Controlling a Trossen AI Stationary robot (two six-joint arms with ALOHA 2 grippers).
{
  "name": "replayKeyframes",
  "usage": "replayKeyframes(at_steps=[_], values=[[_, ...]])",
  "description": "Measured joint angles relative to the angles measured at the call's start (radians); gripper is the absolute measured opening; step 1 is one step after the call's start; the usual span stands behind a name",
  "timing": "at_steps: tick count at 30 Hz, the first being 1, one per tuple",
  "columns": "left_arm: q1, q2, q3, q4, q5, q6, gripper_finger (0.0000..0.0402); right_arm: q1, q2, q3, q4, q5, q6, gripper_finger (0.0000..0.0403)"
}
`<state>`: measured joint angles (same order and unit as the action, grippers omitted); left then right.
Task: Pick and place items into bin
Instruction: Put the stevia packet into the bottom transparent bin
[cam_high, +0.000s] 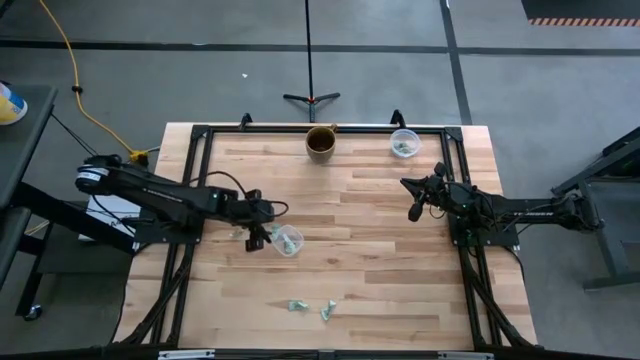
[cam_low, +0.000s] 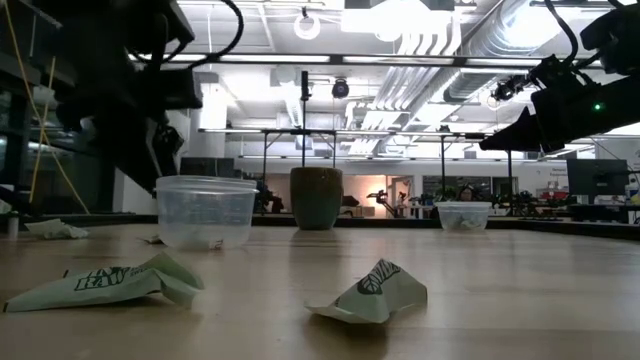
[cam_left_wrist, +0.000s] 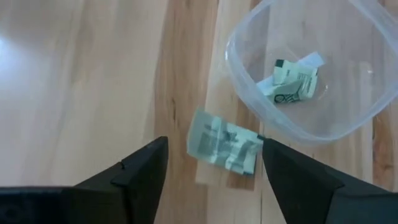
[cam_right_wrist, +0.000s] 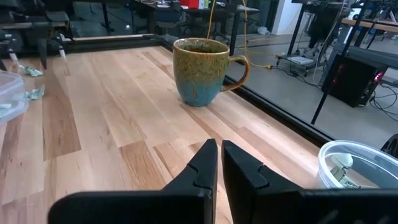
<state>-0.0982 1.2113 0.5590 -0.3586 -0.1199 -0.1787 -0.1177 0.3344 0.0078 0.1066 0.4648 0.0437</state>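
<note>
A: Status of the left gripper (cam_high: 257, 238)?

B: It hangs over the left-centre of the table (cam_high: 380, 290), fingers spread wide, nothing between them. Below it lies one crumpled green-and-white wrapper (cam_left_wrist: 222, 144), touching the outer wall of the near clear cup (cam_high: 288, 241). Another wrapper (cam_left_wrist: 291, 79) is already inside that cup.

A: And the right gripper (cam_high: 414, 211)?

B: Raised over the right side of the table, fingers pressed together, holding nothing. The brown mug (cam_high: 321, 142) stands at the far edge, with the far clear cup (cam_high: 404, 144) to its right; that cup also contains pale pieces.

A: Loose items remaining?

B: Two wrappers near the front edge: one (cam_high: 297, 305) on the left, one (cam_high: 328, 310) just beside it on the right. Both lie flat on the wood, well apart from either cup.
</note>
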Motion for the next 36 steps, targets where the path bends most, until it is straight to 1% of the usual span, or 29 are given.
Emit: replayKeyframes(at_steps=[6,10,18,23,26,28,30,32,35,36], values=[[0.000,0.051,-0.028,0.039,0.017,-0.010,0.0267,0.000,0.000,0.000,0.007,0.000,0.000,0.0014],[0.000,0.085,-0.034,0.130,0.028,-0.001,0.0254,0.000,0.000,0.000,0.011,0.000,0.000,0.0014],[0.000,0.170,-0.034,0.145,0.033,-0.001,0.0260,0.000,0.000,0.000,0.017,0.000,0.000,0.0014],[0.000,0.219,-0.029,0.210,0.036,0.021,0.0261,0.000,0.000,0.000,0.018,0.000,0.000,0.0013],[0.001,0.231,-0.029,0.224,0.050,0.020,0.0249,0.000,0.000,0.000,0.018,0.000,0.000,0.0014],[0.001,0.232,-0.029,0.221,0.067,0.020,0.0226,0.000,0.000,0.000,0.018,0.000,0.000,0.0013],[0.001,0.232,-0.029,0.217,0.086,0.019,0.0190,0.000,0.000,0.000,0.018,0.000,0.000,0.0012],[0.001,0.232,-0.029,0.214,0.100,0.022,0.0143,0.000,0.000,0.000,0.018,0.005,0.000,0.0012],[0.001,0.232,-0.030,0.207,0.114,0.036,0.0055,0.000,0.000,0.000,0.018,0.019,0.000,0.0013],[0.001,0.232,-0.030,0.203,0.116,0.043,0.0035,0.000,0.000,0.000,0.018,0.023,0.000,0.0013]])
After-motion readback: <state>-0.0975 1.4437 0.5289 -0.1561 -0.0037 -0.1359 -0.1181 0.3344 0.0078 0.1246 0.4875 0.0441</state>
